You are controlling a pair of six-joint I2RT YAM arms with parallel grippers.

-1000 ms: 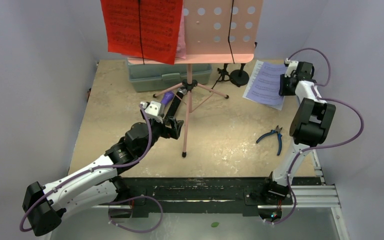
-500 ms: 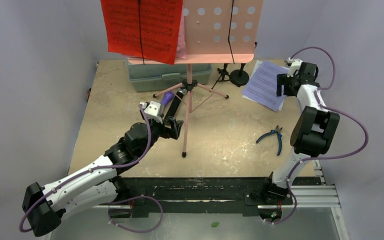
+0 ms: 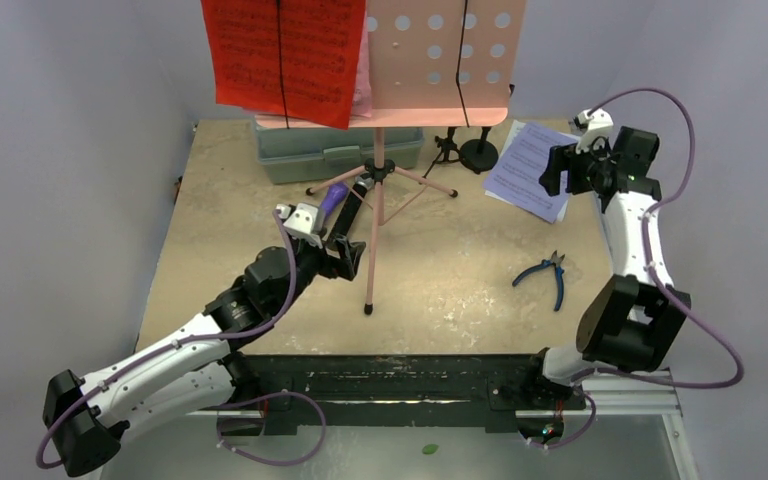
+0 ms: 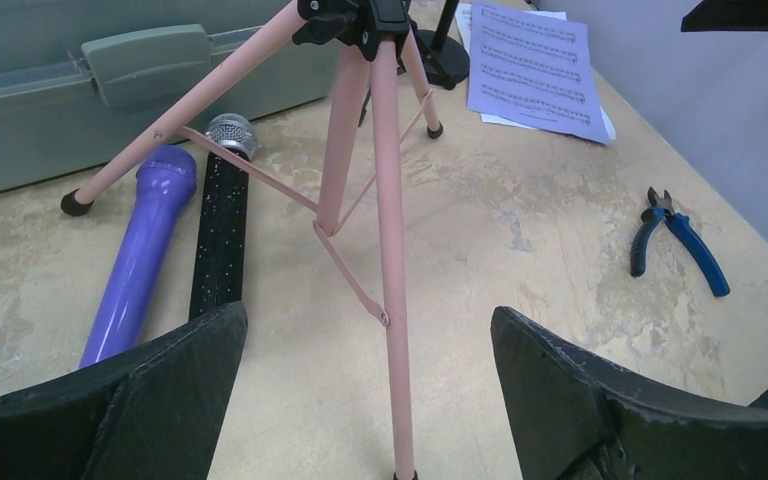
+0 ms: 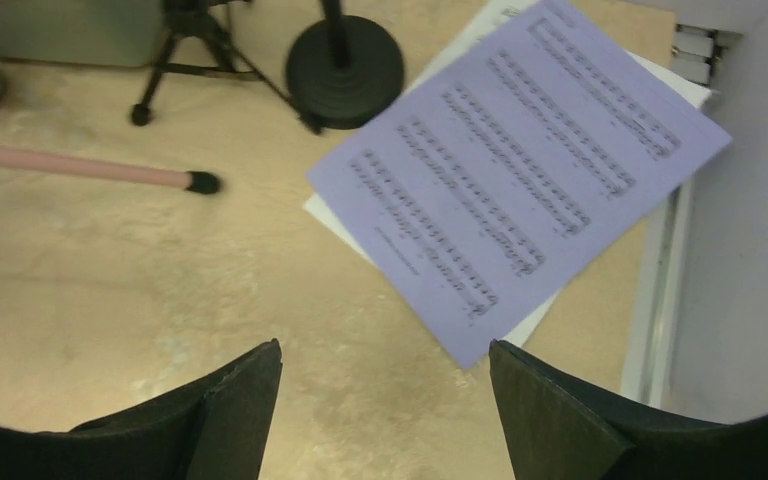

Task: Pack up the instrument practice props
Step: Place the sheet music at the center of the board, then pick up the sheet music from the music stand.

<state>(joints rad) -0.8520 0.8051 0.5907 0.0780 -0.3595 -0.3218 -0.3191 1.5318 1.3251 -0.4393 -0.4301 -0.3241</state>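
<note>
The pink tripod (image 3: 378,200) stands mid-table, its perforated tray (image 3: 440,60) carrying a red sheet-music page (image 3: 280,55). My left gripper (image 3: 345,255) is open, its fingers to the left of the tripod's near leg (image 4: 388,300) without touching it. A purple microphone (image 4: 140,260) and a black silver-headed microphone (image 4: 220,230) lie side by side under the tripod. Purple and white sheet-music pages (image 3: 530,165) lie flat at the back right. My right gripper (image 5: 385,345) hovers open above their near corner, holding nothing. Two black mic mounts (image 5: 345,70) stand behind the tripod.
A grey-green plastic case (image 3: 335,150) sits shut against the back wall behind the tripod. Blue-handled pliers (image 3: 550,275) lie on the right side of the table. The table's right edge and a metal rail (image 5: 660,290) run close beside the pages.
My right gripper has opened and lifted back off the purple and white pages, which stay on the table; its elbow has swung toward the near edge. The left arm has hardly moved.
</note>
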